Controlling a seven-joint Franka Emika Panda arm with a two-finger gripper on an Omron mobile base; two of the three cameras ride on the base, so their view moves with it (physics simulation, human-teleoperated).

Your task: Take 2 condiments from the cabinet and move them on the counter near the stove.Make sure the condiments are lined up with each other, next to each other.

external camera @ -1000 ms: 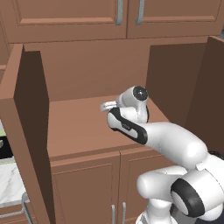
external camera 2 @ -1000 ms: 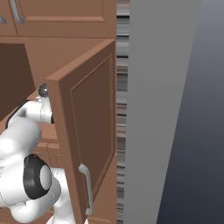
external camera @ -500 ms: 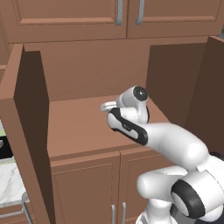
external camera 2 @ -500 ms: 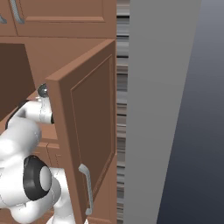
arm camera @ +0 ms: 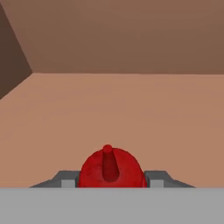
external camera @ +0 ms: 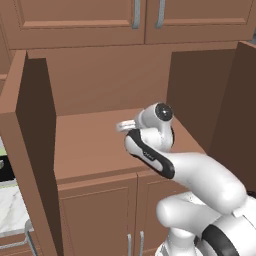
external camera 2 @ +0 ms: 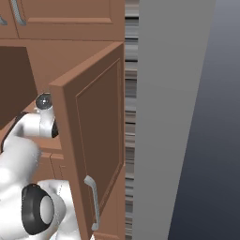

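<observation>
Brown wooden cabinet (external camera: 90, 90) standing open, both doors swung wide: left door (external camera: 30, 150) edge-on at the left of the left base view, right door (external camera 2: 91, 140) seen from outside in the right base view, with a slim silver handle (external camera 2: 93, 201) low on its panel. Two shut upper doors with silver handles (external camera: 147, 12) above the opening. Deep plain wood shelf (external camera: 95, 142) inside, bare across its left and middle in the left base view. More shut doors (external camera: 100, 215) below the shelf edge. Grey wall (external camera 2: 168, 117) just right of the cabinet in the right base view. Sliver of white marble bench (external camera: 10, 215) at the lower left, beside the left door.

White arm (external camera: 190, 175) rising from the lower right and reaching over the shelf toward its right part, wrist bent forward, hand facing the back wall.

End effector (arm camera: 111, 183) pinching the small red squeeze bottle (arm camera: 111, 170): a grey fingertip (arm camera: 65, 180) pressed against each side of the red body, in the hand view. Red cap tip pointing up, bottle just above the shelf floor, still inside the cabinet
</observation>
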